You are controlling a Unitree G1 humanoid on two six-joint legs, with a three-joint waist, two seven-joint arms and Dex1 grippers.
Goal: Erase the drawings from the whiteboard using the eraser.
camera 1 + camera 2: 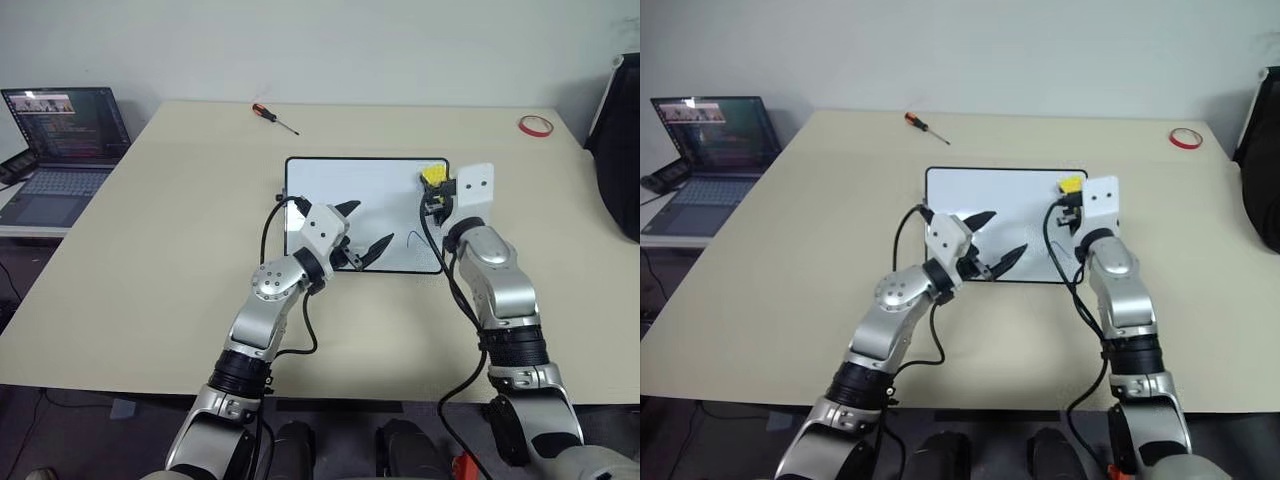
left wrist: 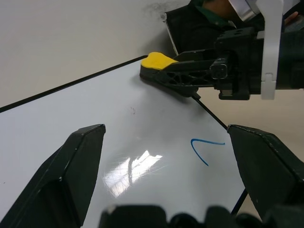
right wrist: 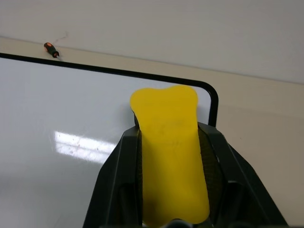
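Note:
The whiteboard (image 1: 370, 190) lies flat on the tan table, black-framed. One of the drawings, a blue hook stroke (image 2: 202, 149), sits near the board's right edge, on its near half. My right gripper (image 3: 171, 135) is shut on the yellow eraser (image 1: 433, 175), holding it at the board's far right corner; whether it touches the surface I cannot tell. My left gripper (image 1: 366, 226) is open over the near middle of the board, with nothing between its fingers. The hook stroke lies between the two grippers.
A screwdriver (image 1: 274, 117) lies beyond the board at the table's far side. A red tape ring (image 1: 535, 125) rests at the far right. An open laptop (image 1: 65, 140) stands on a side surface to the left. A black object (image 1: 620, 150) stands at the right edge.

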